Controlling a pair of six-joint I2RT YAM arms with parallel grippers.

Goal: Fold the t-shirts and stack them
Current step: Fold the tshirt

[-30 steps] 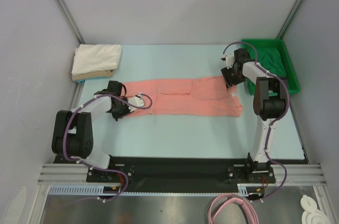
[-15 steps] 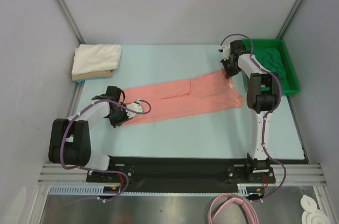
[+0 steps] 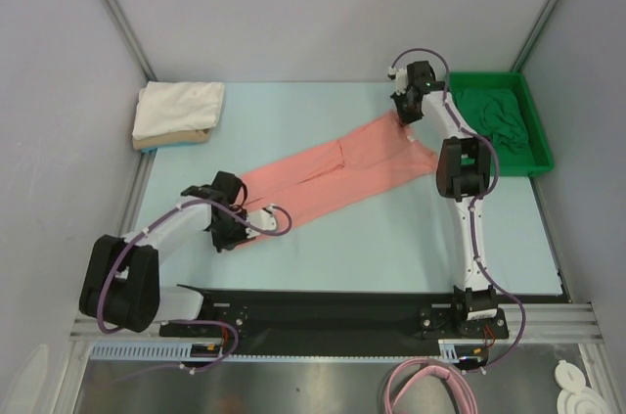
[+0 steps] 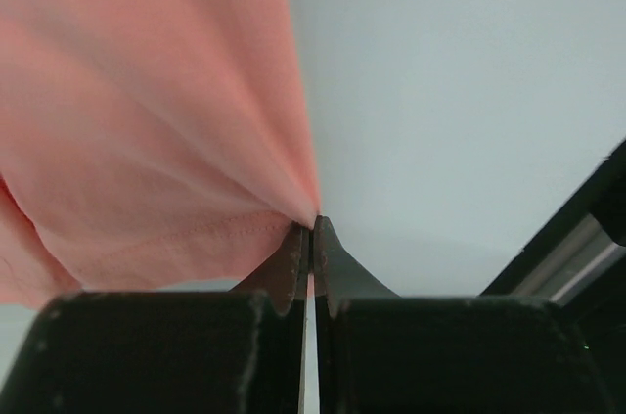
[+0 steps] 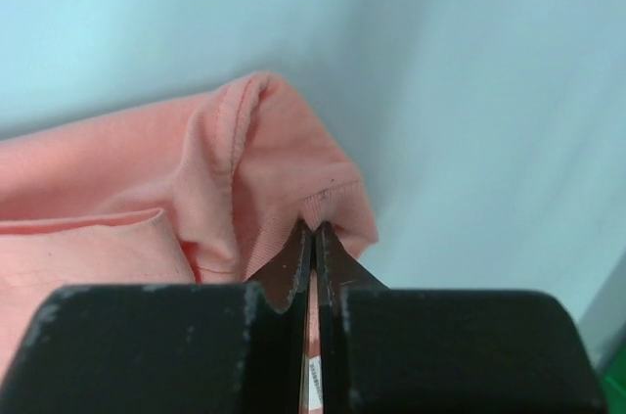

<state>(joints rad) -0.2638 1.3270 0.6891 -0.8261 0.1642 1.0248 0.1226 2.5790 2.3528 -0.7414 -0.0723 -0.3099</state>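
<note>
A salmon-pink t-shirt lies stretched as a long folded band, slanting from the near left to the far right of the table. My left gripper is shut on its near-left hem corner. At the far right end, my right gripper is shut on the ribbed collar edge, and a small white label shows between its fingers. A folded white t-shirt rests on a tan one at the far left. Dark green t-shirts lie crumpled in the tray.
The bright green plastic tray stands at the far right edge of the table. Grey walls enclose the pale blue table on three sides. A black rail runs along the near edge.
The right gripper has shut on the collar and carried it toward the far wall. The left gripper has pulled the hem nearer, so the shirt now slants instead of lying level.
</note>
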